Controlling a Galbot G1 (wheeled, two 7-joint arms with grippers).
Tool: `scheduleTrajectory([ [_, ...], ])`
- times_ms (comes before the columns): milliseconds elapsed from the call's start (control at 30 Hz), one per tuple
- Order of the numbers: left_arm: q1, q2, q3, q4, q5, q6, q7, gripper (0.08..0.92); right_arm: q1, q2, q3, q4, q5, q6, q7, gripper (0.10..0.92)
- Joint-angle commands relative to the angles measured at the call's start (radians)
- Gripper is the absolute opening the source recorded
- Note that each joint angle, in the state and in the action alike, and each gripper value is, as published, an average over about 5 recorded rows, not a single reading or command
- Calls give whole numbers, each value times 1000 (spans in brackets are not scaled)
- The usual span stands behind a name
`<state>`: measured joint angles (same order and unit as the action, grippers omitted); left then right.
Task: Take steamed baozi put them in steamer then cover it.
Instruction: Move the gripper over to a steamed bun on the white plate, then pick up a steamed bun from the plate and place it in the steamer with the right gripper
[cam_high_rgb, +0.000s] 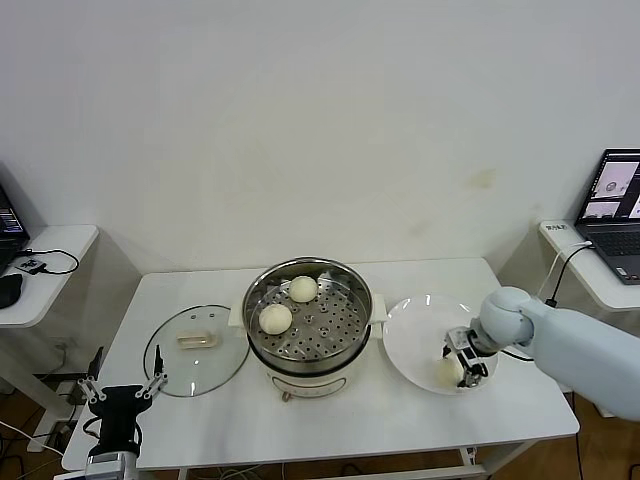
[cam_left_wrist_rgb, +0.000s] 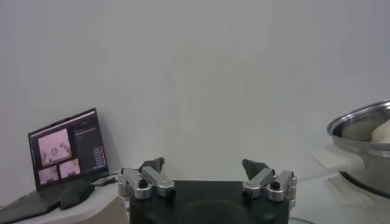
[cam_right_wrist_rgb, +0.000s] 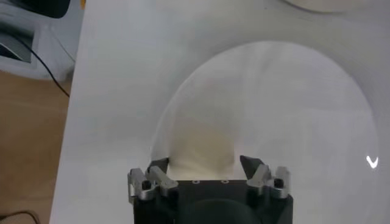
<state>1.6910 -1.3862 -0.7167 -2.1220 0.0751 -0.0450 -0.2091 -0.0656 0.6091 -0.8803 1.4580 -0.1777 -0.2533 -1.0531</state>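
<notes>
Now we are in the middle of loading. Two steamed baozi lie already on the perforated tray of the steamer, which stands in the centre of the tabletop, and the cover lies flat just beside it on our left, apart from the pot. On our right, the white plate carries one more bun near its front edge. We see only three buns; a fourth does not show.

Our right gripper is down on the plate, with one of its fingers on each side of this bun. They stand at a medium width around the dough, and we cannot tell if they press it already or only bracket it. Our left gripper waits raised at the front left corner of the tabletop, its fingers spread wide and holding nothing.

We judge the step in hand is the grasp of the third bun. The next move calls for a soft, firm closing, because the dough may dent or slip, then a lift clear of the plate and a carry over the steel rim to a free place on the tray. The cover comes only later.
</notes>
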Motion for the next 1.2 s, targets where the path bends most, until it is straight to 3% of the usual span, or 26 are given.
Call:
scheduleTrajectory([
  [33, -1, 0, 2, 0, 0, 0, -1, 823, -4, 9, 5, -11, 1, -6, -6, 675],
  [367, 0, 1, 2, -2, 0, -1, -2, 823, 64, -21, 9, 17, 43, -11, -26, 613],
  [700, -7, 8, 7, -6, -4, 0, -1, 823, 485, -27, -132, 49, 225, -17, -65, 611],
  [933, -8, 13, 9, -13, -7, 0, -1, 823, 742, 90, -253, 47, 339, -23, -54, 611],
  [1200, -7, 13, 0, -17, -11, 0, 0, 823, 813, 274, -316, 54, 434, -29, 16, 611],
])
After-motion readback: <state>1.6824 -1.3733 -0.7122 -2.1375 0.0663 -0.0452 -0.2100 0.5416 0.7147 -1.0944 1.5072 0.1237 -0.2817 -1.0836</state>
